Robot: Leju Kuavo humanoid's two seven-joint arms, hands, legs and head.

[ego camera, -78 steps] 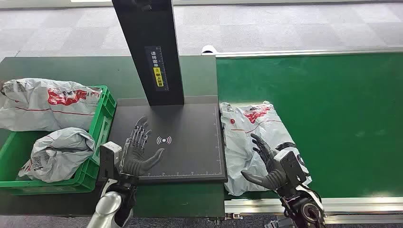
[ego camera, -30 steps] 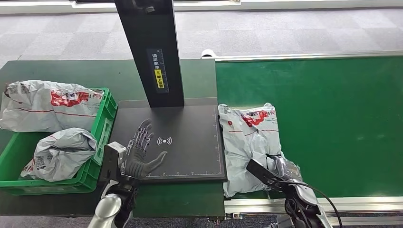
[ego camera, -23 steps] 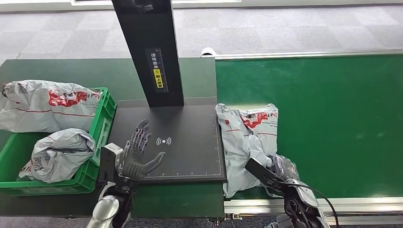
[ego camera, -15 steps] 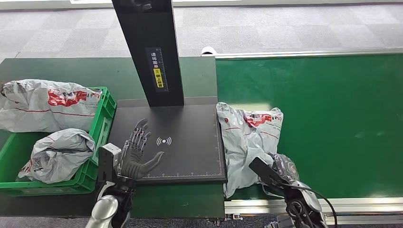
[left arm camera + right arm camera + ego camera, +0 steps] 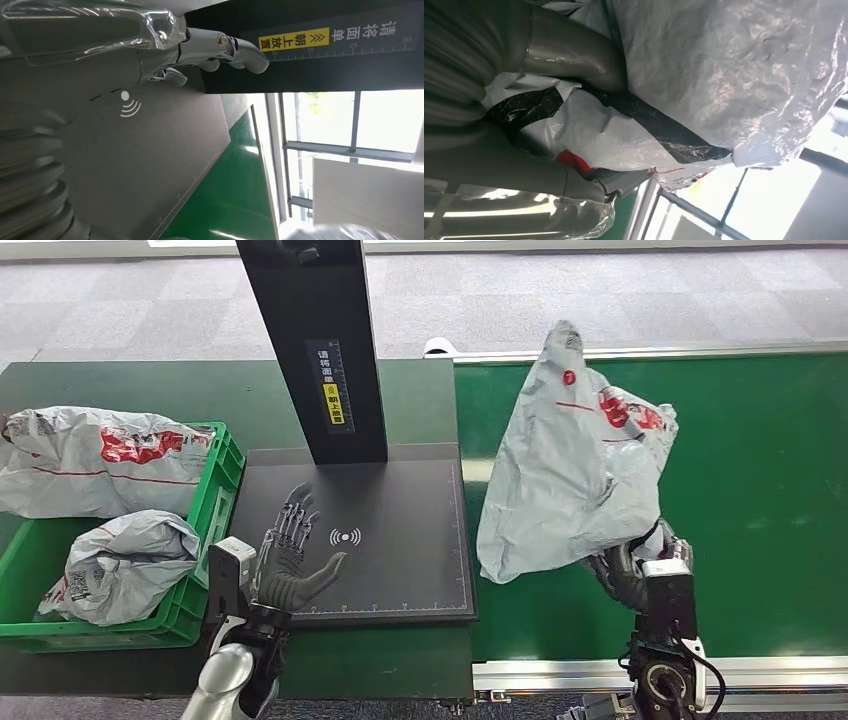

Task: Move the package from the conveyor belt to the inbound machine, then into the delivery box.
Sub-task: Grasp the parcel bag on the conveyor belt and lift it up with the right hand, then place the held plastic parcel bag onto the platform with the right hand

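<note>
Change: package (image 5: 575, 465) lifted off the belt (image 5: 760, 470) since half a second ago.
Package: hanging above the belt, just beside the scanner plate (image 5: 400, 540).
Right hand (image 5: 635, 565): gripping package's lower edge.
Left hand (image 5: 290, 560): empty, fingers spread, over the plate.
Next: likely carry onto the plate.

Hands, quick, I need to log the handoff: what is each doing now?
Left hand: open, holding nothing, over the scanner plate.
Right hand: holding the grey package.

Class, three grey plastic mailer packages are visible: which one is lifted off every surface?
The grey plastic mailer package held by the right hand above the green conveyor belt; the others rest at the green crate.
</note>
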